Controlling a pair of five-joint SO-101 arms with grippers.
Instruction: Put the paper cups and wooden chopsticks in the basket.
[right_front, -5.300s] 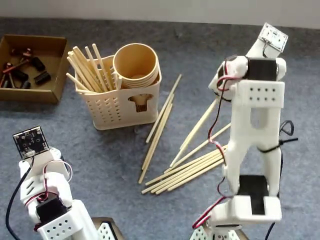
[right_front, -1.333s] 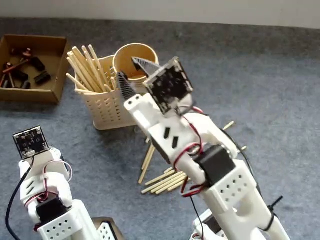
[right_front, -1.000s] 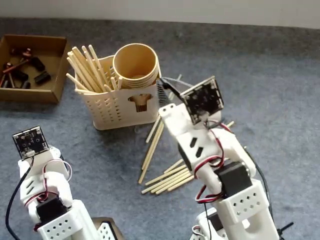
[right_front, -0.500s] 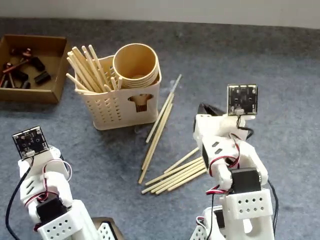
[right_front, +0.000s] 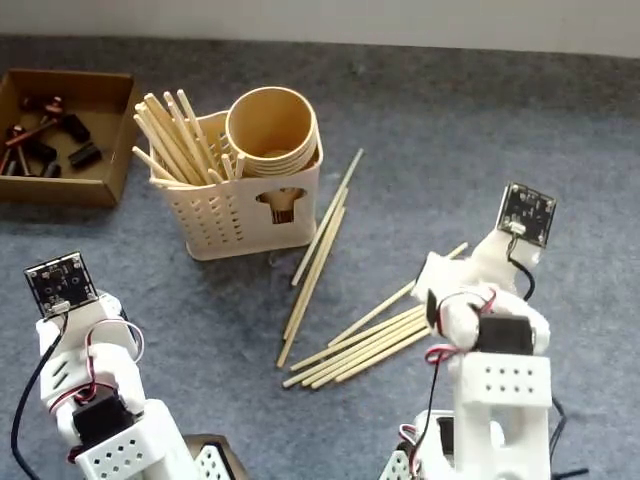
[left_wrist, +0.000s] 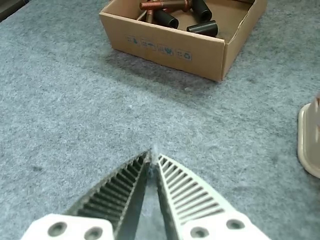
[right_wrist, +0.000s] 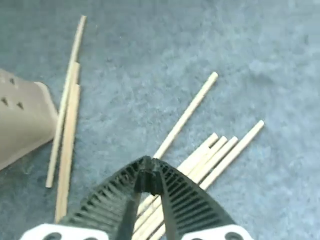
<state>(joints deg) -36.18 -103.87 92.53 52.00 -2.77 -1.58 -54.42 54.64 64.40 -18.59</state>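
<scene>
Right hand (right_wrist: 148, 181) closed, empty, tips just above the near-right fan of pale wooden chopsticks (right_front: 360, 347) on the grey felt counter (right_front: 560, 150). A few more lie just right of the cream perforated plastic basket (right_front: 240, 215), which already holds tan paper cups (right_front: 272, 130) and a sheaf of sticks. Left hand (left_wrist: 151, 161) closed, empty, near-left. Sticks look light, stiff and likely to roll, so I'd pinch one mid-length so it doesn't tip.
</scene>
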